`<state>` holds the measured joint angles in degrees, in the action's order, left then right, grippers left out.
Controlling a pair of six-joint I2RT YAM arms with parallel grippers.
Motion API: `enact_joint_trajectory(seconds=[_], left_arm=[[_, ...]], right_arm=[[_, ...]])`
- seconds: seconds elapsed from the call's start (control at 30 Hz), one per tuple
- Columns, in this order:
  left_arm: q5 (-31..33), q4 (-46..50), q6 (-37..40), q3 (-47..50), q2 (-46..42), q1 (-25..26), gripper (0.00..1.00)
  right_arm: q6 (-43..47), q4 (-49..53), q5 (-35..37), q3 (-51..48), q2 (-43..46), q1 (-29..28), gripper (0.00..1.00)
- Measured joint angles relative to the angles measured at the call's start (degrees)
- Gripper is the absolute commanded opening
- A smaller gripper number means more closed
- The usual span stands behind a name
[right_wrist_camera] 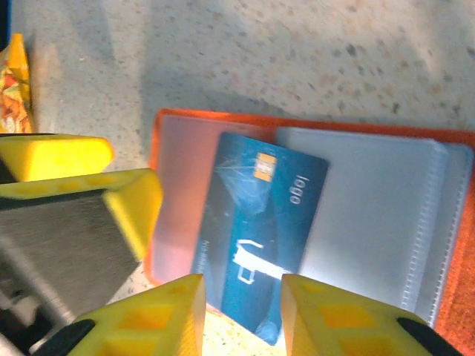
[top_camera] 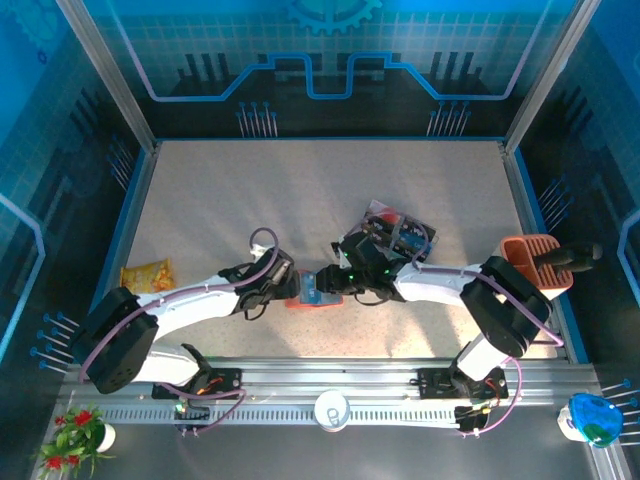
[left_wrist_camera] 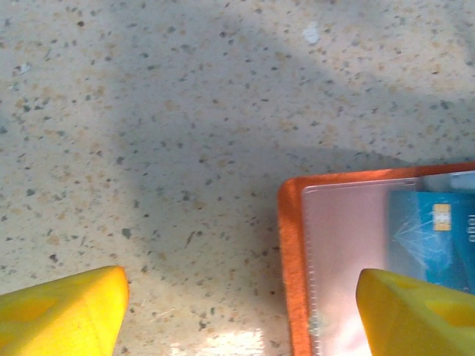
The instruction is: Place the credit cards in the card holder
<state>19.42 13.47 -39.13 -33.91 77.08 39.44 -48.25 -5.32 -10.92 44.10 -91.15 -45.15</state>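
Observation:
The red-orange card holder [top_camera: 300, 300] lies open on the table between my two grippers, grey pockets up. A blue card [right_wrist_camera: 260, 215] with a gold chip lies slanted across the card holder [right_wrist_camera: 356, 200], its lower corner past the near edge. My right gripper [right_wrist_camera: 241, 304] is open, its fingers either side of that card's lower end. My left gripper [left_wrist_camera: 237, 304] is open wide at the card holder's [left_wrist_camera: 349, 245] left edge, its right finger [left_wrist_camera: 415, 311] over the pink-lit page beside the blue card [left_wrist_camera: 434, 237]. The other credit cards [top_camera: 395, 228] lie in a pile behind the right gripper [top_camera: 340, 278].
A terracotta slotted bin [top_camera: 530, 262] stands at the right edge. A yellow snack packet [top_camera: 148, 275] lies at the left, behind the left arm. The left gripper's yellow fingers [right_wrist_camera: 74, 178] crowd the card holder's left side. Bare speckled table stretches behind.

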Motion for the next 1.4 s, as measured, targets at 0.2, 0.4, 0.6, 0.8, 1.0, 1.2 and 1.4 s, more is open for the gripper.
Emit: enact_joint_trajectory(seconds=[0.2, 0.4, 0.6, 0.8, 1.0, 1.2, 1.4], left_arm=[[-0.2, 0.3, -1.0, 1.8, 0.4, -0.7, 0.81], [0.2, 0.2, -1.4, 1.9, 1.6, -0.7, 0.81], [0.5, 0.0, -1.4, 1.9, 2.2, -0.7, 0.81], [0.8, -0.2, -1.4, 1.9, 2.5, -0.7, 0.81], [0.9, -0.3, -1.4, 1.9, 2.7, -0.7, 0.81], [0.9, -0.3, -1.4, 1.9, 2.6, -0.7, 0.81], [0.6, 0.2, -1.4, 1.6, 2.0, -0.7, 0.81]], right_arm=[[5.5, 5.6, 1.0, 4.8, -0.2, -0.2, 0.19], [9.0, 9.0, 2.1, 9.4, -4.4, -1.0, 0.11], [10.7, 11.0, 3.3, 11.0, -8.1, -1.3, 0.07], [11.3, 12.3, 4.3, 11.8, -11.1, -1.4, 0.05], [11.3, 12.5, 4.4, 14.8, -13.9, -2.2, 0.04], [11.3, 12.4, 3.4, 17.6, -16.5, -4.3, 0.03], [11.2, 12.4, 2.7, 17.7, -16.4, -4.7, 0.04]])
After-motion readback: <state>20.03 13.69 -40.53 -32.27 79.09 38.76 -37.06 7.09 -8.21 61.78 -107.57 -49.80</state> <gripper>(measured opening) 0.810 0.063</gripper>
